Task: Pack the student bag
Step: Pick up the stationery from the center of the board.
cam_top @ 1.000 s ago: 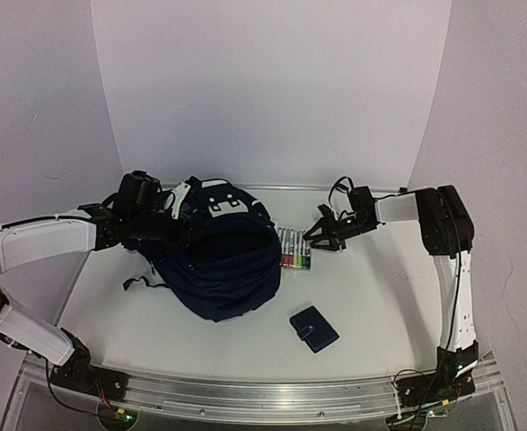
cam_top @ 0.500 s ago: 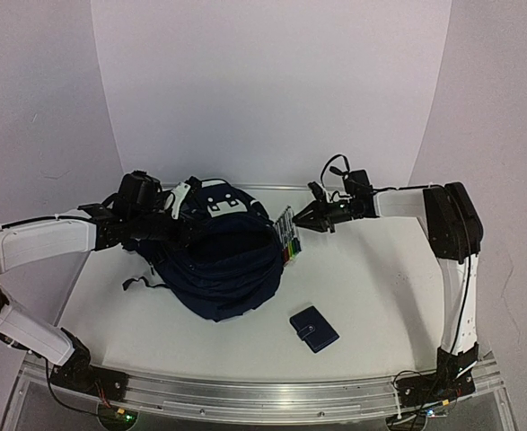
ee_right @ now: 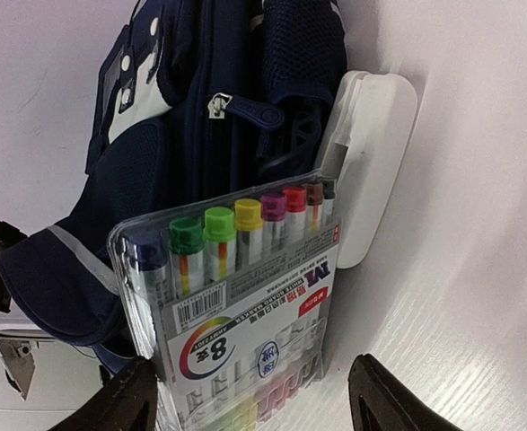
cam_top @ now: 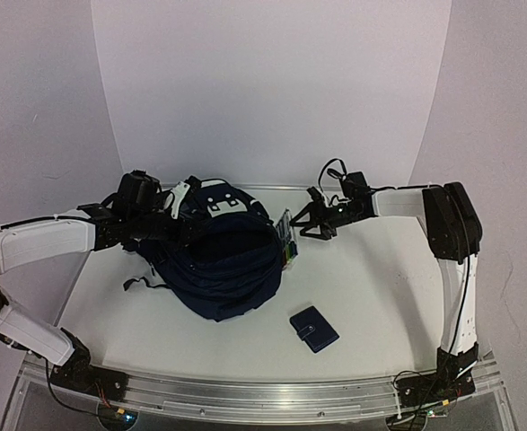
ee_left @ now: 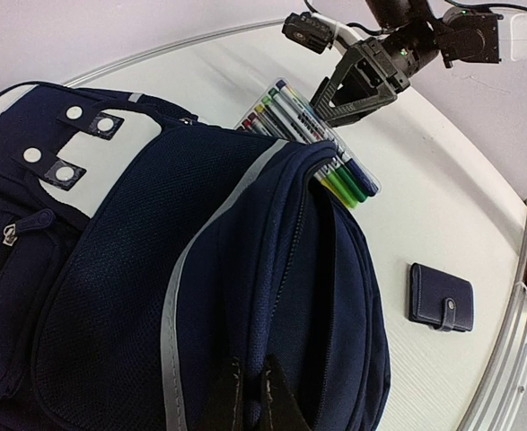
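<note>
Marker pack [cam_top: 287,241] leans on the right rim of the student bag [cam_top: 223,269], which lies left of middle near the table's [cam_top: 380,287] far edge. The right gripper [cam_top: 306,222], jaws wide and gripping nothing, sits just right of the pack and faces its flat side. The left gripper [cam_top: 184,235] pinches the bag's left rim.

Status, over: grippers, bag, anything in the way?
Left gripper shut on student bag rim. Right gripper open beside marker pack, propped at bag mouth. Wallet apart on table.
</note>
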{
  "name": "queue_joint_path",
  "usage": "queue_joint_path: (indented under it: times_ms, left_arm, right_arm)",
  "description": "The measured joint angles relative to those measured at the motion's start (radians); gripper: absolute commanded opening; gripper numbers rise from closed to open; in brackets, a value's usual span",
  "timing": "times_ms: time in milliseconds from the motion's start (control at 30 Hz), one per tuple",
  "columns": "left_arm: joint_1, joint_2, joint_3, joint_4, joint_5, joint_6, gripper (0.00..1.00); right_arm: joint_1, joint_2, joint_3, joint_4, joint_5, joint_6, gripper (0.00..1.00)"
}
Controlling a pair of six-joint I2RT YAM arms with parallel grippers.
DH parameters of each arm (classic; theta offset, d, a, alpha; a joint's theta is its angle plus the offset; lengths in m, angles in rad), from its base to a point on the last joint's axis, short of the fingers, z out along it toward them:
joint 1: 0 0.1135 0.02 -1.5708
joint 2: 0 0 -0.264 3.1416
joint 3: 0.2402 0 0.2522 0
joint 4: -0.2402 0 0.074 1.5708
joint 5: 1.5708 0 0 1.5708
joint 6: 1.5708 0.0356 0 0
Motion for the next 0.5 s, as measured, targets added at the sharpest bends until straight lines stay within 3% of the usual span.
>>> queue_joint_path:
  times_ms: [500]
  left_arm:
    - [0.000, 0.000, 0.000, 0.000, 0.000, 0.000, 0.00]
  right_arm:
    - [0.004, 0.003, -0.024, -0.041, -0.116, 0.014, 0.90]
